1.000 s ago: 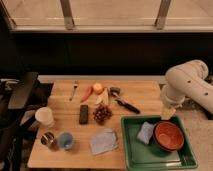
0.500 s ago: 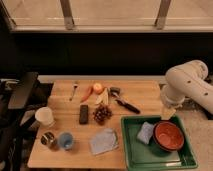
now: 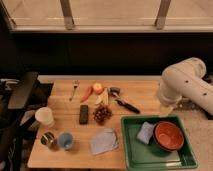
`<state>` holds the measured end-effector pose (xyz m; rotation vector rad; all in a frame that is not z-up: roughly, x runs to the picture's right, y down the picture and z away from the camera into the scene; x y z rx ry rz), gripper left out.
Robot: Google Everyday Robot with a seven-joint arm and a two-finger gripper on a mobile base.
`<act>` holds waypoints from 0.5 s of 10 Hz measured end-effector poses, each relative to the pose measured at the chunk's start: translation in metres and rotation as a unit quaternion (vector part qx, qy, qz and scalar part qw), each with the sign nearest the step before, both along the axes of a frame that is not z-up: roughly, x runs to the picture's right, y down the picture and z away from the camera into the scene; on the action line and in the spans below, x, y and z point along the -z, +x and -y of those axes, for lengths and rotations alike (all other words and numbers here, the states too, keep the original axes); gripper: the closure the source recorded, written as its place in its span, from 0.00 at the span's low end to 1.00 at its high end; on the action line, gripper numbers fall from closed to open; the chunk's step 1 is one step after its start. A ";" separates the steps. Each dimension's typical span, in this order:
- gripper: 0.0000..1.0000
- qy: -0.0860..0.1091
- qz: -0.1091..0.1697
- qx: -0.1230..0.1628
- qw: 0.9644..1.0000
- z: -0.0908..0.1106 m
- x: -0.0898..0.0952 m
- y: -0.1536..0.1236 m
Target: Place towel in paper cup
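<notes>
While picking towel point(image 3: 104, 141), flat near front edge of table point(image 3: 60, 95) and just right of blue cup point(image 3: 65, 141), may pinch only 1 thin layer; could then slip out. Easy also to confuse w/ folded pale pad point(image 3: 145, 132) in green tray point(image 3: 150, 162), beside red bowl point(image 3: 168, 136) and much nearer to gripper point(image 3: 165, 110). Hangs open & empty at right, over tray's far edge, well apart from towel. Could knock blue cup or metal tin point(image 3: 48, 139) on way to paper cup point(image 3: 44, 116), upright at left. Looks wider than cup mouth, so may tip it, or hang out if not pushed in.
</notes>
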<state>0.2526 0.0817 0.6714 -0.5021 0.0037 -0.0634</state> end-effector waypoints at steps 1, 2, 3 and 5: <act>0.35 0.002 0.018 0.019 1.000 0.002 0.003 -0.023; 0.35 0.000 0.041 0.045 0.998 0.001 0.006 -0.053; 0.35 -0.001 0.057 0.063 0.996 0.000 0.009 -0.075; 0.35 -0.012 0.099 0.104 0.990 -0.011 0.015 -0.124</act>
